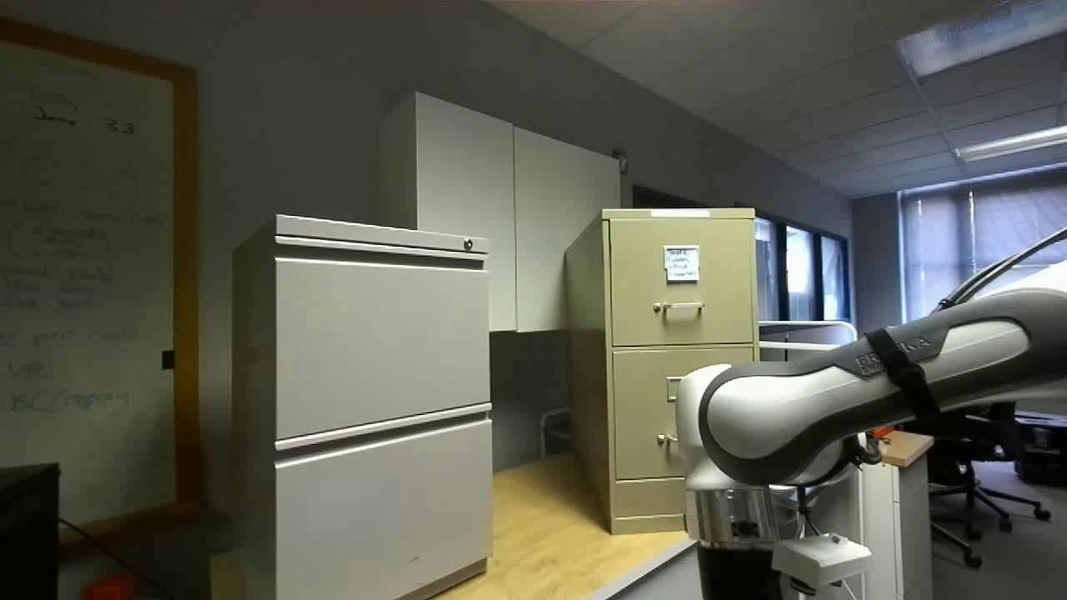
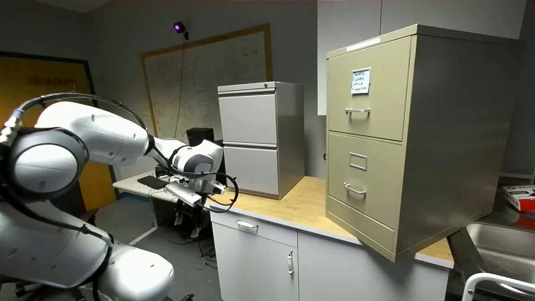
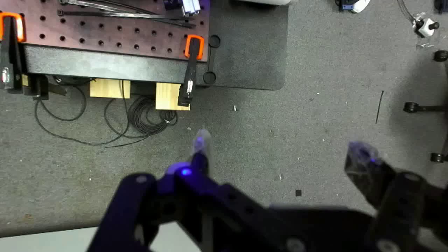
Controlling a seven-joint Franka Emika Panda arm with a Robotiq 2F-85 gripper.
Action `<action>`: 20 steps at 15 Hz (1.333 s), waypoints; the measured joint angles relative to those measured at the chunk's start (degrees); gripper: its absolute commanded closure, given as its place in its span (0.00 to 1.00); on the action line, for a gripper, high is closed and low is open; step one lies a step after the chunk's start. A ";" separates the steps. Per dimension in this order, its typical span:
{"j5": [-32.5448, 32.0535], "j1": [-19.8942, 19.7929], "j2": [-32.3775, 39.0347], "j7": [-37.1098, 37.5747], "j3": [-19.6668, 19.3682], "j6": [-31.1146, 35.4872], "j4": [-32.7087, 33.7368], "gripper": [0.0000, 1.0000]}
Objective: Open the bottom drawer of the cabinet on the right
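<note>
The beige two-drawer filing cabinet [image 1: 588, 375] [image 2: 453, 138] stands on the right of the wooden counter in both exterior views. Its bottom drawer [image 1: 640, 404] [image 2: 340, 167] looks closed, with a silver bar handle [image 2: 355, 190] and an empty label frame. In an exterior view the arm hides part of this drawer and most of its handle [image 1: 667, 439]. My gripper [image 2: 188, 226] points down in front of the counter's left end, well away from the cabinet. In the wrist view the gripper [image 3: 281, 143] has its fingers wide apart with only floor between them.
A grey two-drawer cabinet [image 1: 383, 350] [image 2: 250, 121] stands left on the wooden counter [image 2: 307, 200]. Below are grey base cabinets [image 2: 255, 263]. A sink [image 2: 501, 242] lies at the right. The wrist view shows a perforated board [image 3: 115, 33] with orange clamps and coiled cable [image 3: 150, 117].
</note>
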 measured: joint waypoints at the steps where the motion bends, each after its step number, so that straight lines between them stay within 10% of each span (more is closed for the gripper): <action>1: 0.00 0.00 0.00 0.00 0.00 0.01 0.00 0.00; 20: -2.01 -6.13 1.38 0.04 0.53 6.26 2.06 0.00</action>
